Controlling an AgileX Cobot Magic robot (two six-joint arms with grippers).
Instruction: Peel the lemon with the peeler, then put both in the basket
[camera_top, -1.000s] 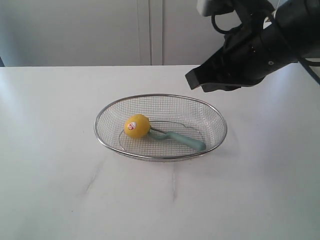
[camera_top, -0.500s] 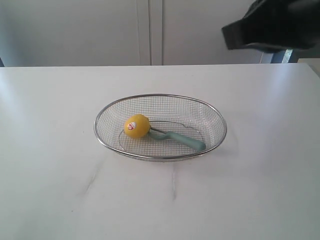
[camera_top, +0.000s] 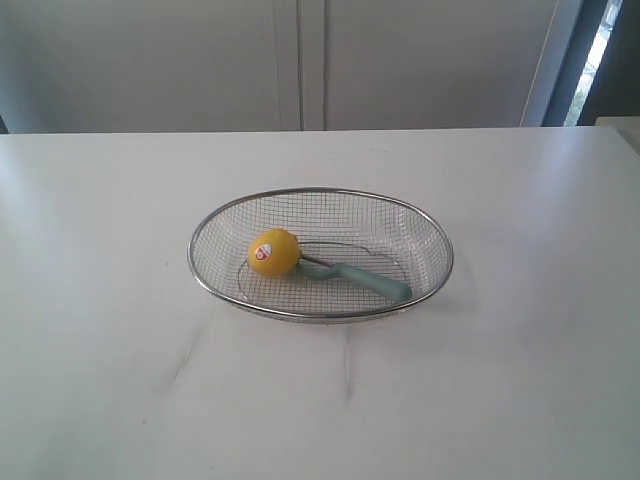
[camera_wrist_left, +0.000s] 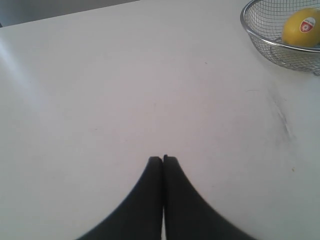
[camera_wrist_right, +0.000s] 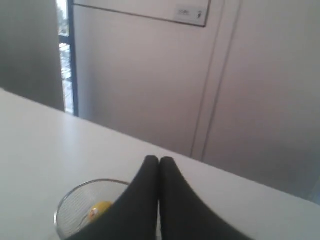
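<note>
On table (camera_top: 100, 380), in basket (camera_top: 320, 190): lemon (camera_top: 274, 252) w/ peeler (camera_top: 365, 280)

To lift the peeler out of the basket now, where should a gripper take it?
Probably grip the peeler on its teal handle, from above, jaws across its width: the blade end sits against the lemon, and the basket wall blocks side approaches.

table (camera_top: 110, 380) open round basket (camera_top: 321, 190); inside, lemon (camera_top: 274, 252) seemingly touches peeler (camera_top: 372, 283)

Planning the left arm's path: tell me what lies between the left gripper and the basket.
Only bare white table, faintly scuffed, lies between the shut left gripper and the basket; the left wrist view shows it.
</note>
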